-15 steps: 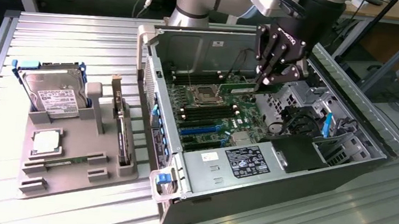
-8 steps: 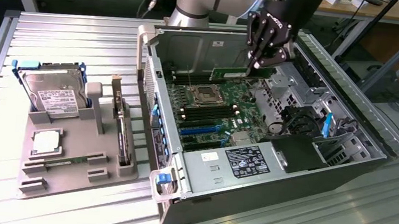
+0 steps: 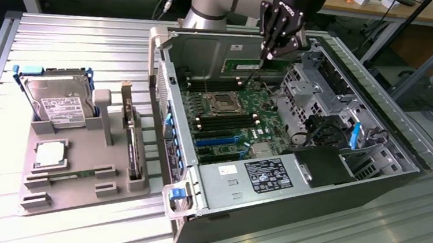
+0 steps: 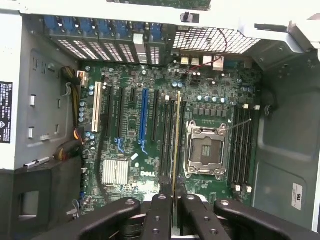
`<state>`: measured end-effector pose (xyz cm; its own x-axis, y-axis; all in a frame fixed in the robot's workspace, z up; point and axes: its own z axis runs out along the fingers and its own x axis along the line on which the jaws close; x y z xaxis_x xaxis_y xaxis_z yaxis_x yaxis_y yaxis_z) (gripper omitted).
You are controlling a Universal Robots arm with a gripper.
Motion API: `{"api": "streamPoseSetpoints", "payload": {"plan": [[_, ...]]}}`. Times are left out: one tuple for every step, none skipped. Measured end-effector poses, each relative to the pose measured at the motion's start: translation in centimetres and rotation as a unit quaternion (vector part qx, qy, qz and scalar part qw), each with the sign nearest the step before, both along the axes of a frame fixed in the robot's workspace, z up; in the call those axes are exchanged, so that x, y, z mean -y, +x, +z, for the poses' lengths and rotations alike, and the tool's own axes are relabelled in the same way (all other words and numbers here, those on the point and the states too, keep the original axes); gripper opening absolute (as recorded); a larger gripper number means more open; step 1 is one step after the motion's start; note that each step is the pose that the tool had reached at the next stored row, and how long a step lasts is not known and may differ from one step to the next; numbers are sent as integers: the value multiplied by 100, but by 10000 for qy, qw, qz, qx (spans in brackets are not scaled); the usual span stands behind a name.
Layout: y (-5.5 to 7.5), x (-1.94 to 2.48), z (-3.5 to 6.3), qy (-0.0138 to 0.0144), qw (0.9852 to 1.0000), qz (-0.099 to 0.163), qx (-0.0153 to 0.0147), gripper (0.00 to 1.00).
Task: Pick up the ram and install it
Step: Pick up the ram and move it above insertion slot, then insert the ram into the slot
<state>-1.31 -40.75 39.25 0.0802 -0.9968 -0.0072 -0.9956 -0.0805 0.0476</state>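
End effector (image 3: 272, 53) is pinched narrow on the ram (image 4: 176, 145), gripping the stick edge-on between its black fingers (image 4: 159, 212). In the wrist view the ram reads as a thin yellow-green line running away from the fingertips, parallel to the black DIMM slots (image 4: 165, 135) that sit between the CPU socket (image 4: 204, 150) and the blue PCIe slot (image 4: 143, 120). It looks lined up over that slot bank, but I can't tell whether it's touching a slot or above it. The socket is open and bare inside, with its metal frame showing. The same board has a white slot (image 4: 97, 107) and a finned silver heatsink (image 4: 115, 171). In the exterior view the end effector hangs inside the open PC case (image 3: 399, 162), up near the far rim and above the motherboard (image 3: 236, 123). The case lies on its side on the slatted metal surface (image 3: 68, 40). A grey parts tray (image 3: 83, 146) sits just beside the case, on the exterior view's left. It holds a hard drive (image 3: 57, 100) standing upright, a square silver-topped processor chip (image 3: 50, 152) lying flat, a dark expansion card (image 3: 129, 117) standing on edge, and a green strip (image 3: 65, 174) lying flat near the chip.
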Motion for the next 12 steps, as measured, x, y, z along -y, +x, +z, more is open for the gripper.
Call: {"api": "streamPoseSetpoints", "payload": {"plan": [[0, -3, 1, -1, 10000, -1, 0, 13], [0, -5, 1, -1, 10000, -1, -1, 13], [0, -7, 1, -1, 10000, -1, 0, 13], [0, -9, 0, 0, 10000, -1, 0, 13], [0, -11, 1, -1, 10000, -1, -1, 13], [0, -13, 1, -1, 10000, 0, -1, 13], [0, -15, 1, -1, 10000, -1, -1, 13], [0, -17, 0, 0, 10000, -1, 0, 13], [0, -20, 1, -1, 10000, 0, -1, 13], [0, -24, 0, 0, 10000, -1, 0, 13], [0, -29, 1, -1, 10000, -1, 0, 13], [0, -34, 1, 0, 10000, -1, 0, 13]]}}
